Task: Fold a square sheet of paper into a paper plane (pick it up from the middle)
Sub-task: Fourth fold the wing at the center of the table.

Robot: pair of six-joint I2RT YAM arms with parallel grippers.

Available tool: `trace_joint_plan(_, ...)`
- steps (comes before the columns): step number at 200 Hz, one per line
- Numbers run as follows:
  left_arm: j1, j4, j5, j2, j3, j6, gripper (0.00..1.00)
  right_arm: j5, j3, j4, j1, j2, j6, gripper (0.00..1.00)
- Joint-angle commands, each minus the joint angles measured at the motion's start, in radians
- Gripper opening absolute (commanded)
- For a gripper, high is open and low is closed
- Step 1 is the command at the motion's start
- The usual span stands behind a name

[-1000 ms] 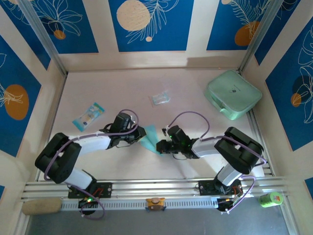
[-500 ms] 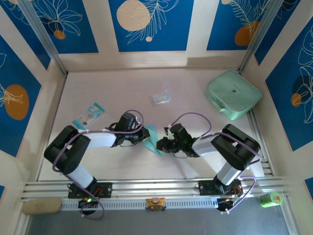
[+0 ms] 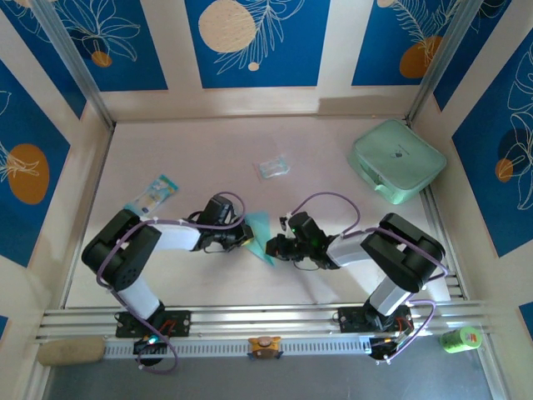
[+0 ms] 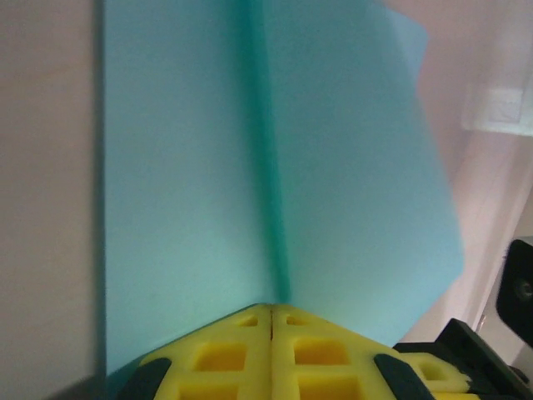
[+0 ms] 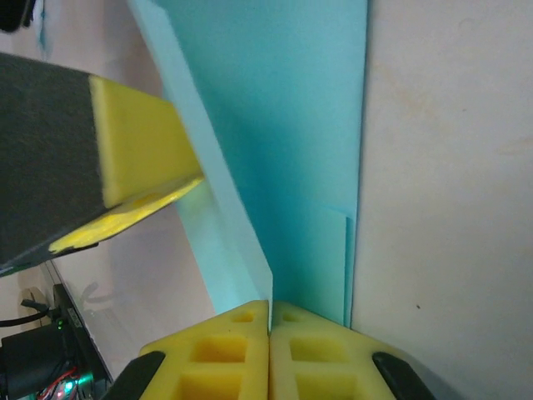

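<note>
Top external: paper plane [image 3: 260,228] pinched between left tool [image 3: 247,237] and right tool [image 3: 270,247]

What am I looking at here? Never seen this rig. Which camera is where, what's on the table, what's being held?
Two robot arms are bolted at the near edge of a table. The wide picture comes from a fixed camera above and behind them. The two close-ups come from a camera on each wrist, with that arm's own yellow finger pads at the bottom. The left gripper and the right gripper are both shut on one light-blue sheet of paper, creased down its middle, gripping it from opposite sides. Also on the table, untouched: a mint-green case, a clear plastic wrapper and a blue-and-white packet.
</note>
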Motion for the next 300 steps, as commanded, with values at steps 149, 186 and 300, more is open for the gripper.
trace_joint_plan(149, -0.008, -0.082, -0.048, -0.005, -0.017, -0.004, 0.03, -0.007, -0.050, -0.048, 0.016, -0.019, 0.066, 0.07)
trace_joint_plan(186, -0.007, -0.086, -0.051, -0.009, -0.017, -0.004, 0.03, -0.005, -0.067, -0.041, 0.003, -0.012, 0.094, 0.07)
trace_joint_plan(300, -0.008, 0.005, -0.028, -0.043, -0.025, 0.013, 0.07, -0.030, -0.071, -0.031, -0.009, 0.015, 0.130, 0.06)
